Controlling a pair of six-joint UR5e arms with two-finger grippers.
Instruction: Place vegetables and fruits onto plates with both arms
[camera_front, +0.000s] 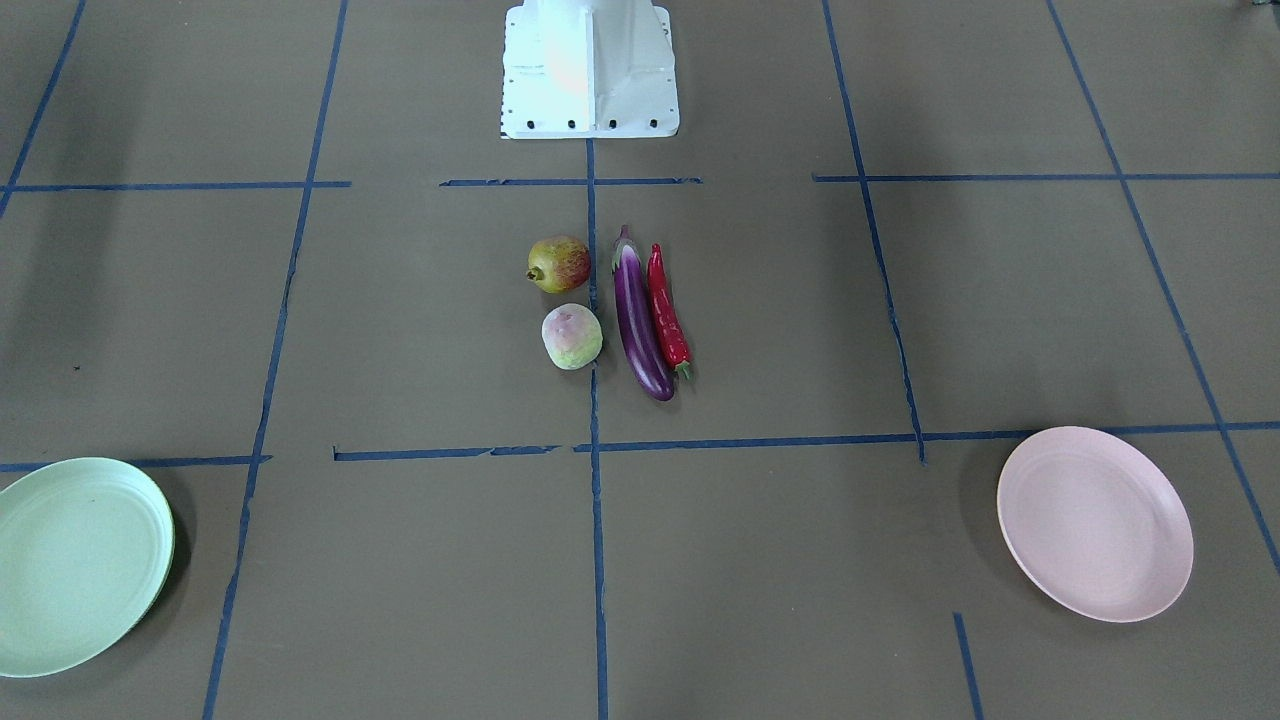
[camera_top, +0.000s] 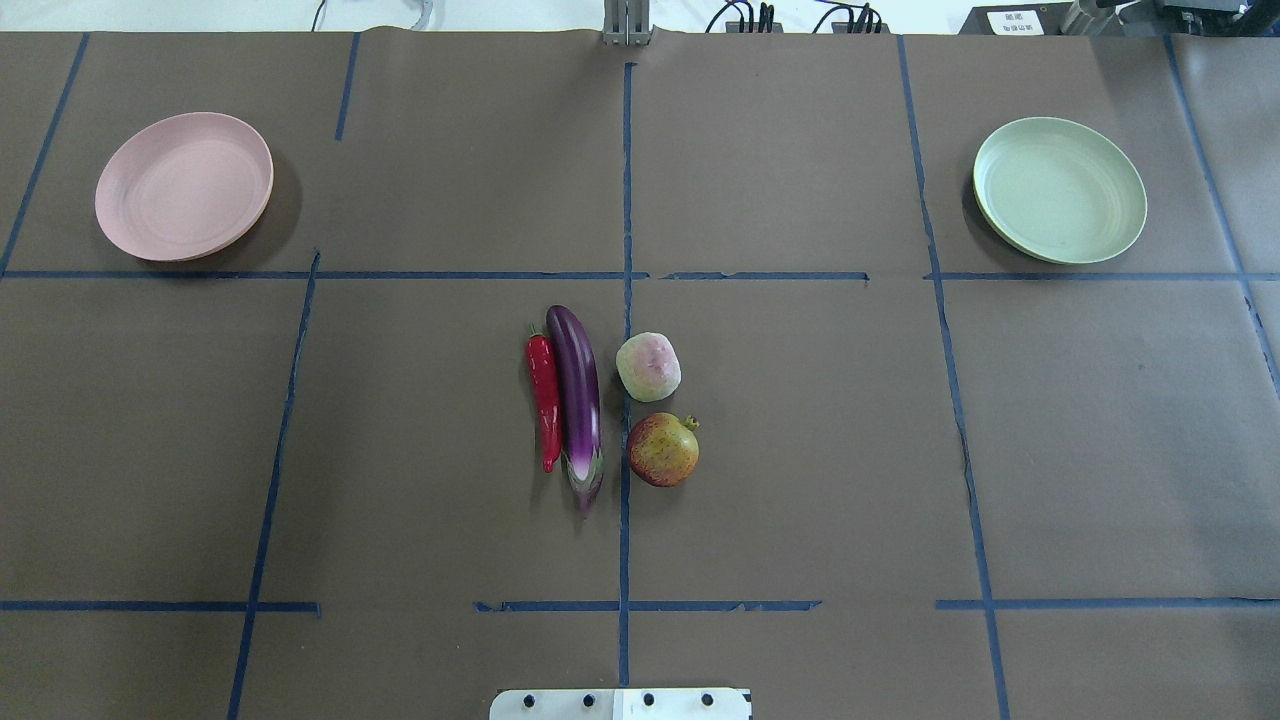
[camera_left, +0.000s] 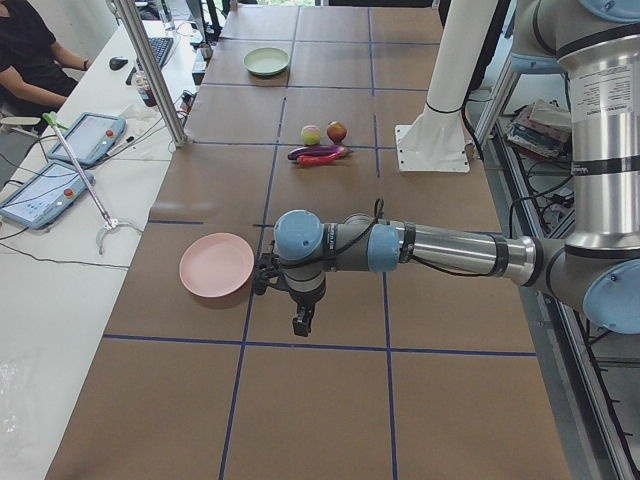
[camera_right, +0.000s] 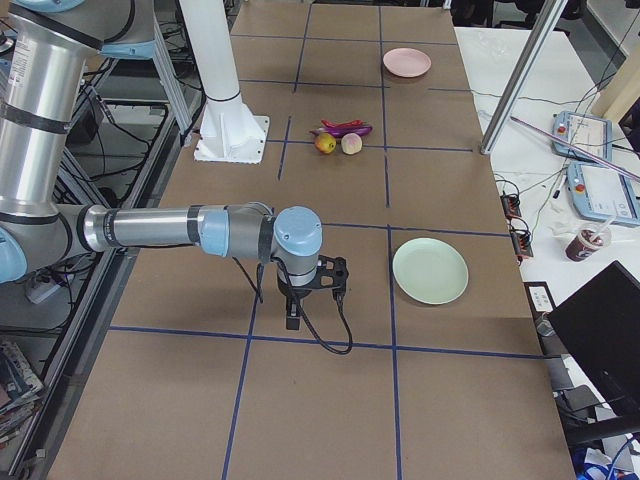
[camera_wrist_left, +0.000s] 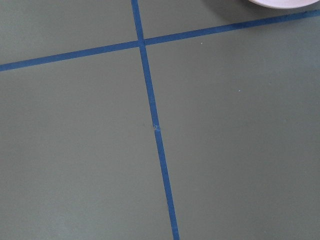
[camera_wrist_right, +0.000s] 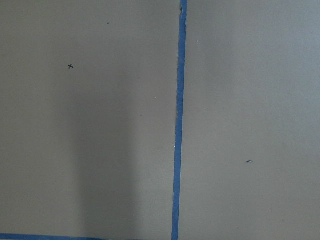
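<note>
No legible writing anywhere on the tabletop (camera_top: 800, 450) or the things on it.
A white label (camera_top: 1010, 20) on a dark box, beyond the pale green plate (camera_top: 1060, 190) and past the tabletop's far edge, carries dark characters too small to read. The right wrist view shows a tiny dark x-shaped mark (camera_wrist_right: 70, 66) on the bare tabletop.

Bench (camera_top: 800, 450) is covered in plain brown, gridded with blue tape lines (camera_top: 626, 200). Eggplant (camera_top: 578, 390) is glossy purple, chili (camera_top: 545, 395) red. One fruit (camera_top: 662, 452) is mottled red and yellow-green, other fruit (camera_top: 648, 366) pale green blushed pink. Pink plate (camera_left: 216, 264) is seen near the black left gripper (camera_left: 301, 322), green plate (camera_right: 430, 271) near the black right gripper (camera_right: 291, 318).
</note>
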